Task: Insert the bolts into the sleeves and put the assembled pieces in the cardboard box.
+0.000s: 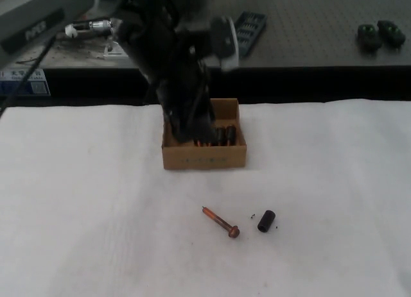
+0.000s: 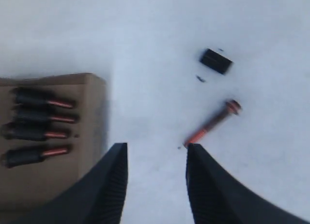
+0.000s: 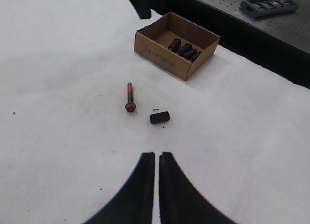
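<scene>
while four assembled pieces (image 2: pixel 38 118) are already lying side by side in the cardboard box (image 1: pixel 204 157), one bolt (image 1: pixel 220 221) and one sleeve (image 1: pixel 266 220) are lying loose on the white cloth (image 1: pixel 77 213) in front of it, near each other but not touching. judging from that, the task is nearing its end: four pairs are sitting boxed, and what looks like the last pair is waiting to be joined and put in with them.

the left gripper (image 2: pixel 156 151) is hanging well above the box, by the wall facing the loose parts, with its fingers spread apart and carrying nothing. the right gripper (image 3: pixel 156 156) is hovering over the cloth on the near side of the bolt and sleeve, well apart from both, with its fingers drawn almost together, a thin slit between them and nothing inside.

what is remaining, as far as i am judging it: each arm taking up one loose part, the bolt's shank going into the sleeve's bore, and the finished piece going down beside the other four, where some floor of the box is showing bare.
</scene>
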Motion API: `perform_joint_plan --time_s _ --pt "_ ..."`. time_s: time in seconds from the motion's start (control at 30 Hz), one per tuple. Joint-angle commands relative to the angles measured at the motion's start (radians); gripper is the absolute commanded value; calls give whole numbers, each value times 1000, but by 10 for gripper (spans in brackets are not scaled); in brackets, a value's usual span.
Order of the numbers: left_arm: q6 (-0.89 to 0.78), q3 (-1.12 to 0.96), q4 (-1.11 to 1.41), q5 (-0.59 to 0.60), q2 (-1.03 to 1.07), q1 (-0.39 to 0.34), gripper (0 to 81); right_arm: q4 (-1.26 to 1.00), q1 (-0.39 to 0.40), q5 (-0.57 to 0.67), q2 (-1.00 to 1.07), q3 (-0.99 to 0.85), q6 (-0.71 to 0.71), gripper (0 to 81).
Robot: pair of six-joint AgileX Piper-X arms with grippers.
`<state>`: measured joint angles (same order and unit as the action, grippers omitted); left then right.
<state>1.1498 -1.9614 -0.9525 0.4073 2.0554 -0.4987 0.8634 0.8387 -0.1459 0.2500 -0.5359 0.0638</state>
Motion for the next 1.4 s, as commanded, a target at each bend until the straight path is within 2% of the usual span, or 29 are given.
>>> perform_joint_plan --time_s 0.0,0.13,0.27,0.63,0.87,1.37 --pt "126 2 -87 -28 5 -19 293 -2 1 -2 -8 -5 4 37" --pt "232 35 -14 -101 8 -67 293 -2 1 -2 -8 -5 4 37" --pt "290 101 43 -116 8 -94 293 1 1 -2 -8 -5 4 37" --pt "380 326 254 -187 8 -127 293 139 1 -2 -8 -5 4 37" --pt "381 358 385 -187 22 -139 293 180 1 -2 -9 -5 1 37" --pt "377 360 370 -191 99 -148 293 162 1 -2 -9 -5 0 37"
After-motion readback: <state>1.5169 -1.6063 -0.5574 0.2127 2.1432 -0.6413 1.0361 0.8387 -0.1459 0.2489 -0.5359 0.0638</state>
